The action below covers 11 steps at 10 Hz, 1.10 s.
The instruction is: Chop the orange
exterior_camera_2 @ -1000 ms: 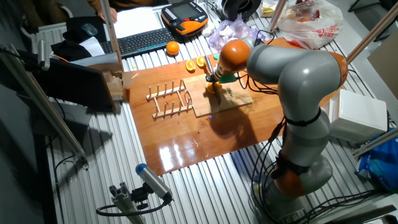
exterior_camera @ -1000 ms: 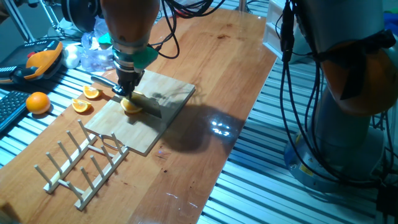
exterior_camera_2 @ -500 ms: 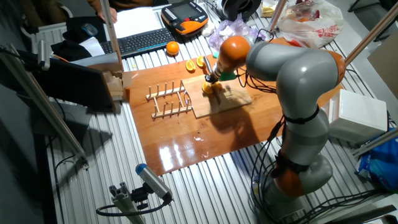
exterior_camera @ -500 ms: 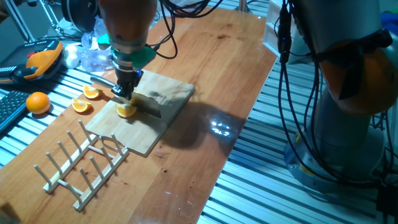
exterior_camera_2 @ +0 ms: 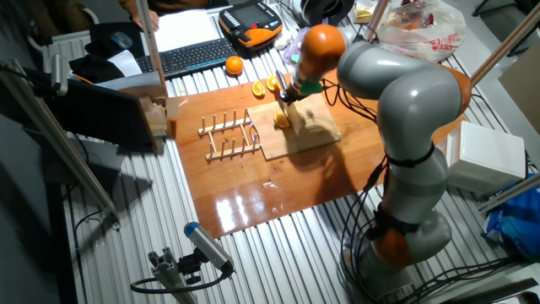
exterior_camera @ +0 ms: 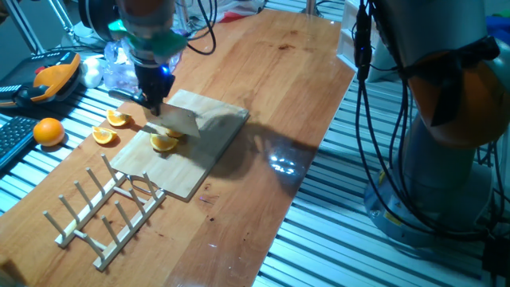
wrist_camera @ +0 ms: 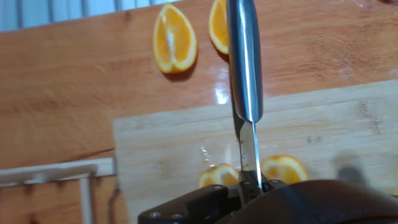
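Note:
The orange (exterior_camera: 165,142) lies on the wooden cutting board (exterior_camera: 199,155). In the hand view it shows as two pieces, one (wrist_camera: 217,176) left of the blade and one (wrist_camera: 284,168) right of it. My gripper (exterior_camera: 151,100) is shut on a knife (exterior_camera: 177,121) with a broad steel blade, held above the orange and clear of it. In the other fixed view the gripper (exterior_camera_2: 291,93) hangs just behind the orange (exterior_camera_2: 282,120). The hand view looks along the knife (wrist_camera: 244,74).
Two thin orange wedges (exterior_camera: 117,119) (exterior_camera: 103,136) lie left of the board, and a whole orange (exterior_camera: 49,130) lies further left. A wooden dish rack (exterior_camera: 103,207) stands in front of the board. An orange-and-black pendant (exterior_camera: 52,77) lies at the back left.
My gripper has risen with the knife. The blade has come off the orange, which stays on the board in two pieces.

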### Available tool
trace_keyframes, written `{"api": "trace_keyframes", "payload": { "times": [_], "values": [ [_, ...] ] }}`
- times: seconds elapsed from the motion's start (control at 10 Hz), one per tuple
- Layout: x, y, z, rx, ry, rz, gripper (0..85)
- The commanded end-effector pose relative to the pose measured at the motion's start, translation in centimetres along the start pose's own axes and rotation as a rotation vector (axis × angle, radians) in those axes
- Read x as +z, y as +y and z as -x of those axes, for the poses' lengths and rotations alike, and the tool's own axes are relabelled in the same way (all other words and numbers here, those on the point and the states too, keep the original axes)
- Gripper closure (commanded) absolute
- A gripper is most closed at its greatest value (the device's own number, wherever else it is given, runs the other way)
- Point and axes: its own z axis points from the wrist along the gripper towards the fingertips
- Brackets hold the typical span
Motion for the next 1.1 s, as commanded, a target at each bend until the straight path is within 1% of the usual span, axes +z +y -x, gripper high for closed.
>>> {"api": "trace_keyframes", "payload": {
  "times": [0.0,0.1,0.2,0.3,0.4,0.6,0.8,1.0],
  "values": [
    [-1.1,1.3,-0.3,0.008,-0.005,0.001,85.0],
    [-1.8,2.8,-0.9,0.026,-0.003,0.008,85.0],
    [-2.2,3.9,-1.5,0.044,0.004,0.01,85.0],
    [-2.1,4.1,-2.2,0.061,0.017,0.024,85.0],
    [-2.1,4.4,-2.8,0.085,0.028,0.003,85.0],
    [-1.8,4.7,-3.2,0.096,0.044,0.014,85.0],
    [-1.8,4.7,-3.3,0.076,0.044,0.008,85.0],
    [-1.8,4.7,-3.3,0.014,0.06,-0.011,85.0]
  ]
}}
